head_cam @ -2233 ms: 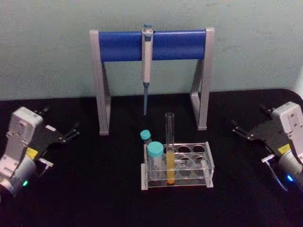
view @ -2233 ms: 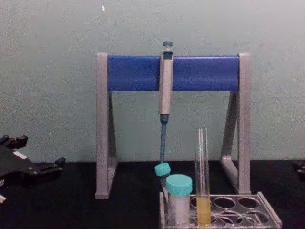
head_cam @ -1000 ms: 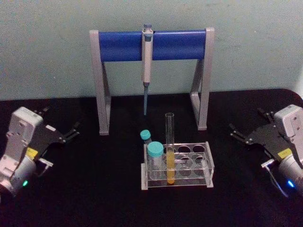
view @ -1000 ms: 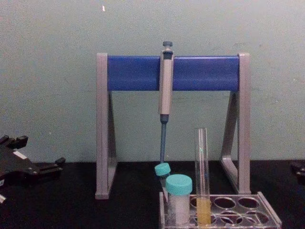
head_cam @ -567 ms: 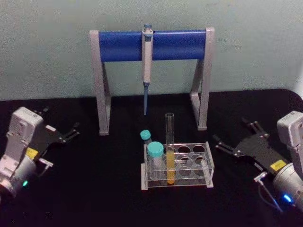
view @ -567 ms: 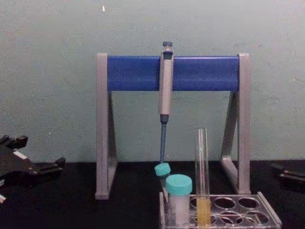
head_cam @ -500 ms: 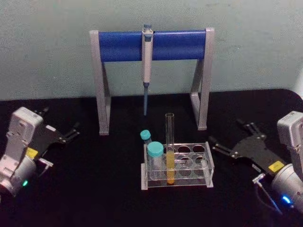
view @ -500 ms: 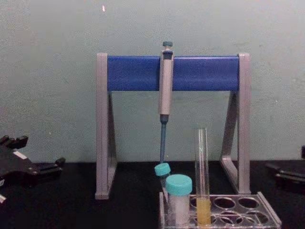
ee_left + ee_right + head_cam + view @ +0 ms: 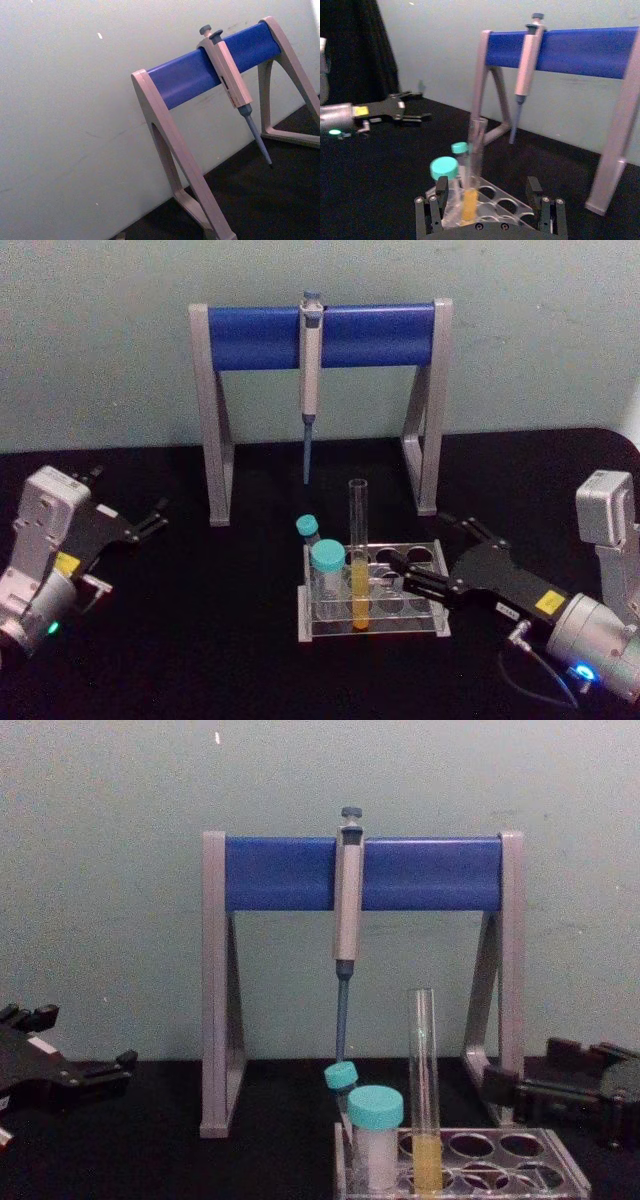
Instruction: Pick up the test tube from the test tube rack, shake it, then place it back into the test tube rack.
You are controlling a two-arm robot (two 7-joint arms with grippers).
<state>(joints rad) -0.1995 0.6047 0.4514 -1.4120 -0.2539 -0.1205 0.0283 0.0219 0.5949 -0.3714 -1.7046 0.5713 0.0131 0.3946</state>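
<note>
1. Nearest the robot, the right gripper is reaching in low over the black table from the right, at the right end of the low clear plastic rack with round holes. Its black fingers are standing wide apart and gripping nothing. From here I cannot tell whether the nearer finger is touching the rack.
2. The left gripper is sitting well away on the left side of the table, its fingers also spread and empty.
3. The tall, thin, uncapped clear glass test tube is standing upright in the rack's front row, second hole from the left. Yellow liquid is filling its lower part, and the glass above is showing clear, rising far above the rack. It is sitting apart from the right gripper's fingers, to their left.
4. A short clear tube with a wide teal cap is standing just beside it in the left corner hole, and a smaller teal-capped tube is leaning behind that.
5. Farther back, a grey pipette with a blue tip is hanging from the grey-legged stand with a blue crossbar, in front of the pale green wall.
</note>
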